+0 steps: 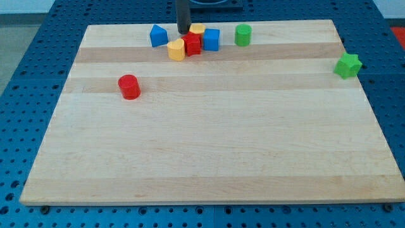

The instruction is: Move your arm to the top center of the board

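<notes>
Wooden worktop (209, 145) looks smooth for sliding; gripperless, the arm's tip (183, 32) sits top-centre, just beside light, easily nudged red block (192, 44) and yellow block (197, 29).

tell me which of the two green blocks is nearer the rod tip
The green cylinder at the view's top, right of the central cluster, is nearer my tip. The green star-shaped block sits alone near the right edge.

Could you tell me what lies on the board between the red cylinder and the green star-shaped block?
Nothing: in the camera view, the stretch of board between the red cylinder and the green star-shaped block is bare wood.
</notes>
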Robot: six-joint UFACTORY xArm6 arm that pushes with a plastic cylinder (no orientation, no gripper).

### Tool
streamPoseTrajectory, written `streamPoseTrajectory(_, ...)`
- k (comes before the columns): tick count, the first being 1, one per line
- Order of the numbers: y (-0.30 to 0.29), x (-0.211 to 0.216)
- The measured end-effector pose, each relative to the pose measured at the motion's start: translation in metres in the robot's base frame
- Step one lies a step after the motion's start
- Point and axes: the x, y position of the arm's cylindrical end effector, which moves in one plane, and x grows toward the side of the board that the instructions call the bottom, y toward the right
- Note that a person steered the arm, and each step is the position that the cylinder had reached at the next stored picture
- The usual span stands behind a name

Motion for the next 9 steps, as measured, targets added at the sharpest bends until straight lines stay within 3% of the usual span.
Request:
streamPoseTrajectory(8,0.000,0.114)
streamPoseTrajectory(9,-0.001,0.084)
